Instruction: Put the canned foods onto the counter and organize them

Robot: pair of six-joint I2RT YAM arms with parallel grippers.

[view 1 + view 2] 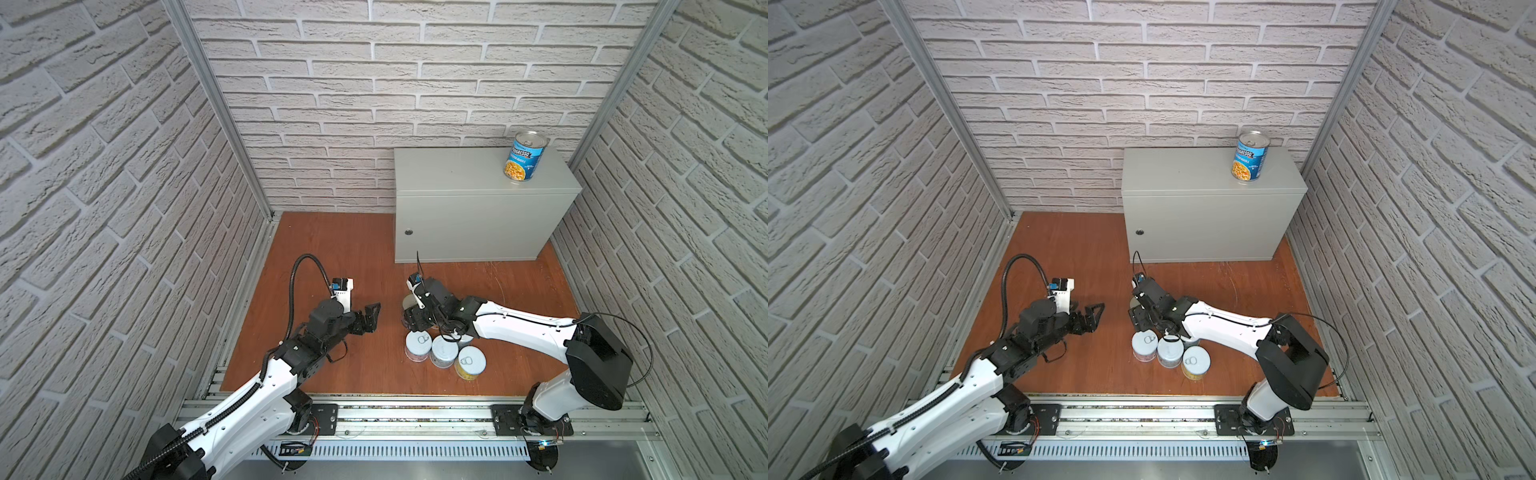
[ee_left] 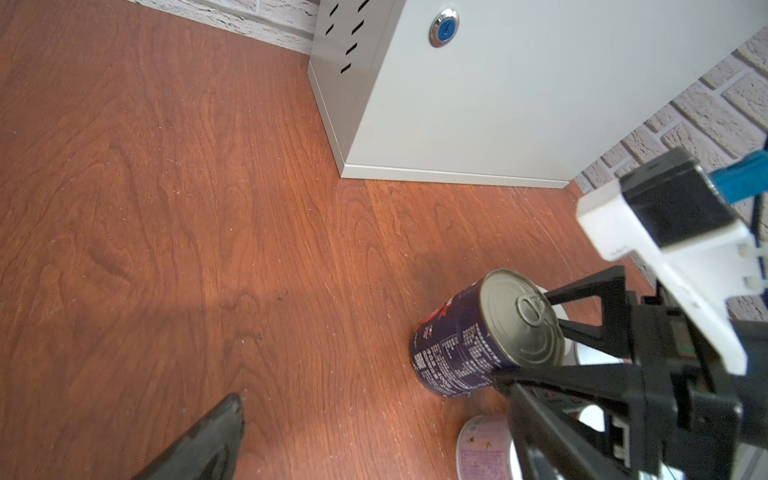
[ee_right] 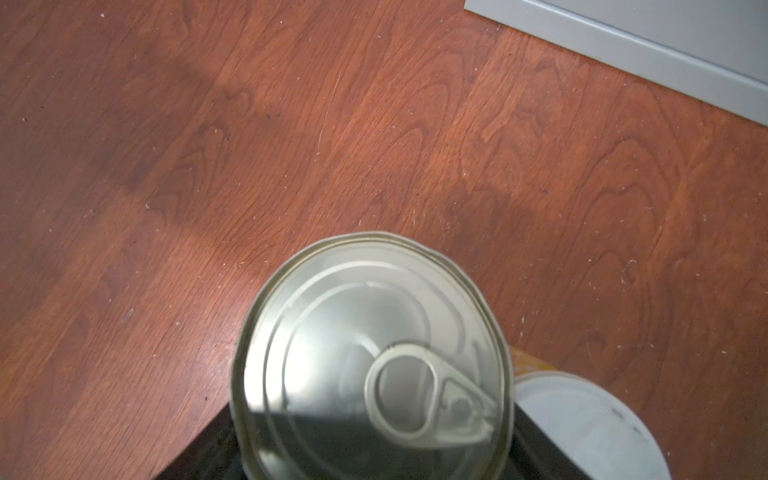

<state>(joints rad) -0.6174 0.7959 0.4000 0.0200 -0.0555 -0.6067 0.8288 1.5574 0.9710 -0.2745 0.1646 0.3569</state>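
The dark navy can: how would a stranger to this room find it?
From the grey metal cabinet, look down to the cans clustered on the wooden floor before it. The dark navy can stands on the cabinet side, between the right arm's jaws; it alone there is tall and dark-labelled, its neighbours short and pale-lidded.

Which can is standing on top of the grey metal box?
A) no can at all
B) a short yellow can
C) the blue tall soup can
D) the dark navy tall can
C: the tall blue Progresso soup can stands upright on the flat top of the light grey metal box-shaped cabinet, near its right end, while the short silver-lidded cans sit down on the reddish-brown wooden floor.
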